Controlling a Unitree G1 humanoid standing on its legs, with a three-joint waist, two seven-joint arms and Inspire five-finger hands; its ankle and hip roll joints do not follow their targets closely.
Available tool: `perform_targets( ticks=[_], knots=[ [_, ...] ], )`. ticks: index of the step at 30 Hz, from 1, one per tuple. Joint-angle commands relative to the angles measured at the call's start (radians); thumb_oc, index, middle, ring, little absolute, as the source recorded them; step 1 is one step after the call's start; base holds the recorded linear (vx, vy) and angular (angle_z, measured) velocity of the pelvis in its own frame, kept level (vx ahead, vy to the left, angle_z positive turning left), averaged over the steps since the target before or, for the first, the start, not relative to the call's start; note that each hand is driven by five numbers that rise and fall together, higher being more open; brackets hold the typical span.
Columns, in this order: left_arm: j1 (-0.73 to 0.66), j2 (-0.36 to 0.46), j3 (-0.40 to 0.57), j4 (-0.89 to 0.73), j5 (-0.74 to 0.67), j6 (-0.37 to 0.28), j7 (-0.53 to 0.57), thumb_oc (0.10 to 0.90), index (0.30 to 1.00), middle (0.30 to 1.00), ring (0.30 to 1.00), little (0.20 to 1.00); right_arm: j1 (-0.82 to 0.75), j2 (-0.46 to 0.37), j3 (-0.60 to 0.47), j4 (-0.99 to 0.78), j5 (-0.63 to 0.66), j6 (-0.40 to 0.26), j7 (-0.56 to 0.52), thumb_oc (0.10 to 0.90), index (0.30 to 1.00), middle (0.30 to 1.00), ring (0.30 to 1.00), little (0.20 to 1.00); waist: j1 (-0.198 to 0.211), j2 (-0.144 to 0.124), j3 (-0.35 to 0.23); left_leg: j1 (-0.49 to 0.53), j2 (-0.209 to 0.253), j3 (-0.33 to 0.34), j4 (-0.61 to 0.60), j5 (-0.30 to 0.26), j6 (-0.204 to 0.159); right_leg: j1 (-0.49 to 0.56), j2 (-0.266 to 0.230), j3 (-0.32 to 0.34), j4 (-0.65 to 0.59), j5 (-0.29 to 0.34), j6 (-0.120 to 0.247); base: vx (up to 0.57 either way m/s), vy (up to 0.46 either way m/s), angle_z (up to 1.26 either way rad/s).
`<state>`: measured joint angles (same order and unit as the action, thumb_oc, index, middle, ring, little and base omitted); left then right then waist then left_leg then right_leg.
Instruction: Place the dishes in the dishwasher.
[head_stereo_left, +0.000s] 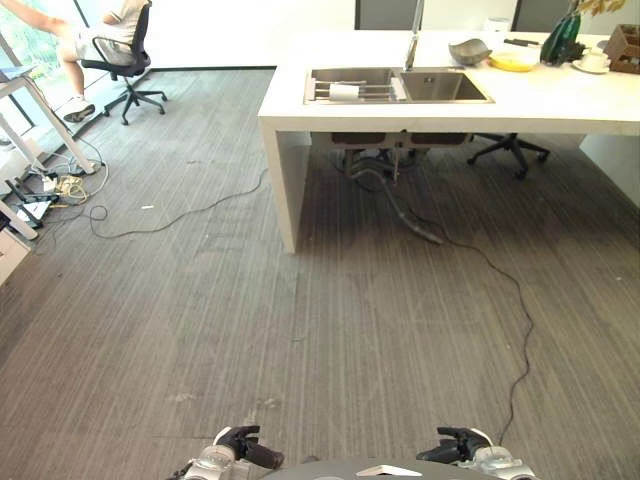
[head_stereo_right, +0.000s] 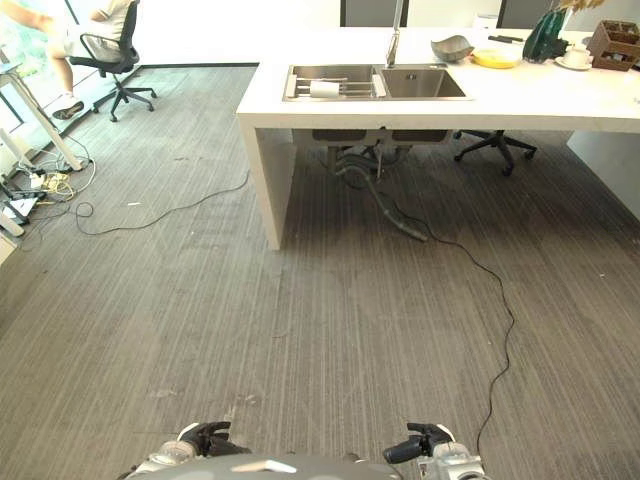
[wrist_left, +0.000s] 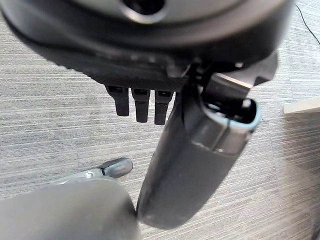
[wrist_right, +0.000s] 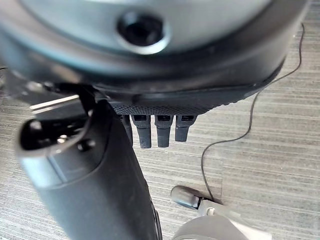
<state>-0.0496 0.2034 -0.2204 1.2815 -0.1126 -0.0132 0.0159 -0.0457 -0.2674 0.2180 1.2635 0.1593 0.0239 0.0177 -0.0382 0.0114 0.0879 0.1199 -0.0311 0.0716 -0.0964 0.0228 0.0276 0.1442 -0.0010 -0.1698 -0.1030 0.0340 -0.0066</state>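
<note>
Both dark hands, L & R, fingers straight, empty, low over floor; yellow dish on white worktop (by steel sink) well apart.

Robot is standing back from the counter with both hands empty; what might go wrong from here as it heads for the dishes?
1. A black cable trails across the floor between the robot and the white counter; a foot might snag it.
2. The grey bowl and yellow plate sit far back past the sink, so reaching may be awkward.
3. No dishwasher is in view, so where to carry them is unclear.
</note>
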Motion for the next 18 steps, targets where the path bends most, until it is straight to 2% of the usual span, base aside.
perform_targets(
  ticks=[1, 18],
  knots=[
    [-0.068, 0.001, -0.025, 0.049, -0.009, -0.02, 0.004, 0.8, 0.9, 0.9, 0.9, 0.9, -0.07, -0.026, 0.015, 0.047, 0.007, -0.018, -0.006, 0.8, 0.9, 0.9, 0.9, 0.9, 0.006, 0.003, -0.009, 0.036, 0.037, 0.01, 0.009, -0.103, -0.082, -0.002, -0.078, 0.023, 0.016, -0.081, 0.139, 0.0, 0.0, 0.0],
    [-0.039, -0.006, -0.019, 0.079, 0.019, -0.005, -0.006, 0.8, 0.9, 0.9, 0.9, 0.9, -0.023, 0.006, 0.019, 0.085, 0.004, 0.001, 0.023, 0.8, 0.9, 0.9, 0.9, 0.9, 0.003, -0.003, 0.009, 0.013, 0.033, 0.009, 0.009, -0.1, -0.081, -0.022, -0.083, 0.016, 0.023, -0.079, 0.141, 0.0, 0.0, 0.0]
  ],
)
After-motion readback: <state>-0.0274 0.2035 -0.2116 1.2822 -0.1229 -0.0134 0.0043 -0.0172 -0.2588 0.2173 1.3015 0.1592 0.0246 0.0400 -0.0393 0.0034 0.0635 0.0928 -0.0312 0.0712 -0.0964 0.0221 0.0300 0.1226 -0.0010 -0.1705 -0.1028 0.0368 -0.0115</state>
